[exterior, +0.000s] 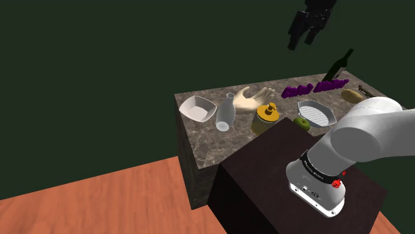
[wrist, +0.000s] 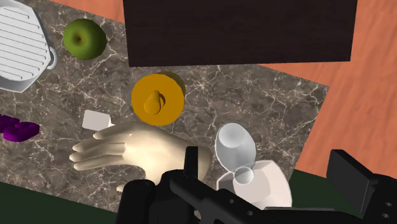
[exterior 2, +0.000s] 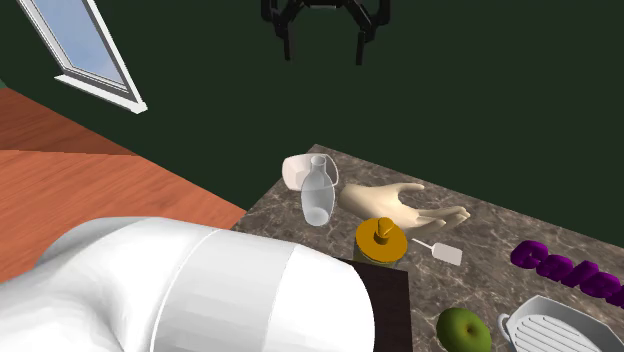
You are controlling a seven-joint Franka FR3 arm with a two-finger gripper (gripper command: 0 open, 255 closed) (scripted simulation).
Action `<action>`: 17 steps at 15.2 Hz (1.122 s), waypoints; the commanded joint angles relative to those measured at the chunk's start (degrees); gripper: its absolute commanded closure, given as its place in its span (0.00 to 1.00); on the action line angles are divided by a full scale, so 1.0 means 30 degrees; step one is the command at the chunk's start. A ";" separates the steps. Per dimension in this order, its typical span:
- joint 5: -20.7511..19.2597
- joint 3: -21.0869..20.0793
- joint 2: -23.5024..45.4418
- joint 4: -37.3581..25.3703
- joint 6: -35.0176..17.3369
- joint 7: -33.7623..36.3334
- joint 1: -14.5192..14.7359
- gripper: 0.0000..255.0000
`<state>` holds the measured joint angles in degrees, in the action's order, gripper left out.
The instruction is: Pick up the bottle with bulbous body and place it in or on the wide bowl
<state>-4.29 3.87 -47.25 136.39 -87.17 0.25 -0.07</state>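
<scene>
Dim all round, with deep green walls (exterior: 86, 80) close to black. Brightest by far on the white arm (exterior: 372, 129), glowing against the gloom, and on the pale blue window (exterior 2: 85, 40) in the second exterior view. Flat, even light across the marble top (exterior: 206, 143). Darker down its front face, and likewise down the sides of the dark stand (exterior: 266, 193): lit from above. Soft sheen on the clear bottle (exterior 2: 318, 195). Barely making out the black gripper (exterior 2: 324, 55) against that wall.
</scene>
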 commanded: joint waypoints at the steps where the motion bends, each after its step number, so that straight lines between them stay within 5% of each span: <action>1: 0.0000 0.0000 0.0000 0.0000 0.0000 0.0000 0.0000 0.00; 17: 0.0563 -0.0086 0.7776 0.3452 -1.1233 0.0977 0.0625 0.00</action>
<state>-2.73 3.62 -26.33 146.74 -118.34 3.06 1.67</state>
